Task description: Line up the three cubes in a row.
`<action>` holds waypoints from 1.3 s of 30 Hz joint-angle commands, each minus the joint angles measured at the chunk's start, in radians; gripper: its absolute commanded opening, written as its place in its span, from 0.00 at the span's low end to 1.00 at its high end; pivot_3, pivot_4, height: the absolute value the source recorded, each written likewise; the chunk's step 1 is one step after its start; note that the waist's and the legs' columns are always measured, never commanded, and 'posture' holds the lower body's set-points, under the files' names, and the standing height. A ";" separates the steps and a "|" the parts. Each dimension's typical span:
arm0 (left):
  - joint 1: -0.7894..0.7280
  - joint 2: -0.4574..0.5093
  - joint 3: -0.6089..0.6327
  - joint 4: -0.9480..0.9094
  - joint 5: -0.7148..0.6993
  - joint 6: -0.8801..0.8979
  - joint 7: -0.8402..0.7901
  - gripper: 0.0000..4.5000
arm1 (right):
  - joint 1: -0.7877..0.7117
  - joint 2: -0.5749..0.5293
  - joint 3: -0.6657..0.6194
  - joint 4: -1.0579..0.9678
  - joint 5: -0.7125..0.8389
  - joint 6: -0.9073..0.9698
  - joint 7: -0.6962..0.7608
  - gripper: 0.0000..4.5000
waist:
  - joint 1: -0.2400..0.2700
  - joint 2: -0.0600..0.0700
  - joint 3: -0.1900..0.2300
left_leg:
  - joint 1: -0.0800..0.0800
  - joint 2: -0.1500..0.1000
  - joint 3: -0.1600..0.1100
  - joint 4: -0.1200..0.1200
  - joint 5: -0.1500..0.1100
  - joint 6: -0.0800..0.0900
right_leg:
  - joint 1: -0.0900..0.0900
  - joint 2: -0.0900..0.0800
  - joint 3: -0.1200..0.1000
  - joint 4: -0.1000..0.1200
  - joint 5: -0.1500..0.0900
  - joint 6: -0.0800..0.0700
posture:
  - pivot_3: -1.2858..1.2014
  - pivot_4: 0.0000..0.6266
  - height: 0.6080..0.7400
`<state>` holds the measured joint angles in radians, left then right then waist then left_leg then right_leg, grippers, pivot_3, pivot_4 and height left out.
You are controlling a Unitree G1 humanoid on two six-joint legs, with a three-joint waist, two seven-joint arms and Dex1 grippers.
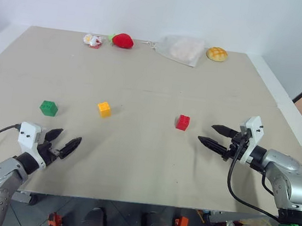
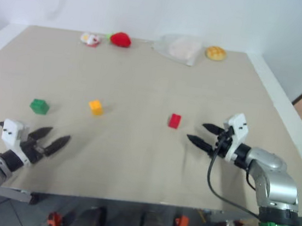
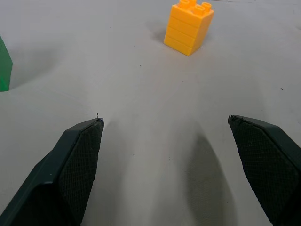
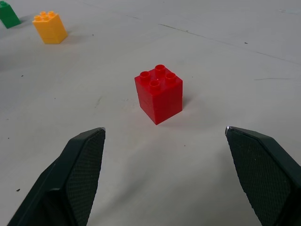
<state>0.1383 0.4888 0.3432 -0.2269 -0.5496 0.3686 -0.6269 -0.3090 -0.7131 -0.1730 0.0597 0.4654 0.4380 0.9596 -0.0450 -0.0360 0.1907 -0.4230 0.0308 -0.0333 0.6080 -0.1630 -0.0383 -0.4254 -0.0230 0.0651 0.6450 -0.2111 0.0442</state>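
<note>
On the beige worktop [image 1: 134, 160], the right gripper [image 1: 218, 138] hovers near the right edge and the left gripper [image 1: 62, 142] near the front-left corner, both with jaws spread and empty, while the green cube [image 1: 48, 108], yellow-orange cube [image 1: 104, 109] and red cube [image 1: 183, 122] sit well apart across the middle

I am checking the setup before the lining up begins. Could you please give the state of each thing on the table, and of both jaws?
green cube: upright, free, on the table
yellow-orange cube: upright, studs up, free
red cube: upright, studs up, free
left gripper: jaws open, empty
right gripper: jaws open, empty, facing the red cube
strawberry toy: lying at the far edge
bun: resting at the far edge
</note>
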 commanded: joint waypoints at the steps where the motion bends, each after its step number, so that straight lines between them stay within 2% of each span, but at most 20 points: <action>1: -0.002 0.016 -0.004 -0.045 0.016 -0.024 -0.009 0.97 | -0.022 -0.026 -0.001 -0.008 -0.011 -0.022 0.024 0.94 | 0.000 0.000 0.000 | 0.000 0.000 0.000 0.000 0.000 0.000 | 0.000 0.000 0.000 0.000 0.000 0.000 | 0.52 0.24 1.00; 9: -0.059 0.108 -0.166 -0.119 0.023 -0.054 -0.227 0.97 | -0.095 -0.073 0.119 0.129 -0.147 -0.156 0.128 0.94 | 0.000 0.000 0.000 | 0.000 0.000 0.002 0.002 0.000 0.000 | 0.000 0.000 0.002 0.000 0.001 0.001 | 0.52 0.24 1.00; 14: -0.162 0.127 -0.230 -0.095 0.007 -0.049 -0.306 0.97 | -0.250 -0.038 0.188 0.330 -0.229 -0.265 0.163 0.94 | -0.004 0.000 0.000 | 0.001 0.000 0.004 0.003 0.000 0.000 | 0.000 0.000 0.003 0.000 0.002 0.001 | 0.52 0.24 1.00; 17: -0.258 0.115 -0.265 -0.065 -0.004 -0.034 -0.337 0.97 | -0.412 0.011 0.231 0.541 -0.282 -0.341 0.195 0.94 | -0.005 0.000 0.000 | 0.001 0.000 0.004 0.004 0.000 0.000 | 0.001 0.001 0.003 0.000 0.003 0.002 | 0.52 0.24 1.00; 22: -0.297 0.104 -0.285 -0.045 -0.002 -0.034 -0.347 0.97 | -0.539 0.062 0.251 0.721 -0.305 -0.406 0.270 0.94 | -0.006 0.000 0.000 | 0.000 0.000 0.003 0.004 0.000 0.001 | 0.001 0.002 0.004 0.001 0.003 0.003 | 0.52 0.24 1.00; 28: -0.284 0.091 -0.283 -0.053 -0.005 -0.043 -0.330 0.97 | -0.607 0.100 0.251 0.839 -0.329 -0.442 0.335 0.94 | -0.004 0.000 0.000 | 0.000 0.000 0.003 0.003 -0.001 0.002 | 0.001 0.002 0.005 0.001 0.004 0.008 | 0.52 0.24 1.00; 34: -0.262 0.081 -0.259 -0.066 -0.012 -0.047 -0.303 0.97 | -0.671 0.144 0.236 0.946 -0.351 -0.478 0.322 0.94 | -0.006 0.000 0.000 | 0.001 0.000 0.004 0.004 -0.001 0.002 | 0.001 0.002 0.005 0.001 0.004 0.004 | 0.52 0.24 1.00; 39: -0.252 0.080 -0.254 -0.075 -0.014 -0.049 -0.288 0.98 | -0.703 0.177 0.231 0.993 -0.353 -0.487 0.342 0.63 | -0.006 0.000 0.000 | 0.001 0.001 0.003 0.006 -0.001 0.003 | 0.002 0.003 0.005 0.003 0.004 0.003 | 0.52 0.24 1.00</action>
<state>-0.1166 0.5670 0.0580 -0.2628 -0.5509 0.3330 -0.9200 -0.9776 -0.5314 0.0791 1.0493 0.1114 -0.0329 1.2857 -0.0511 -0.0355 0.1909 -0.4223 0.0313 -0.0299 0.6148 -0.1637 -0.0358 -0.4238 -0.0205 0.0705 0.6478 -0.2068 0.0475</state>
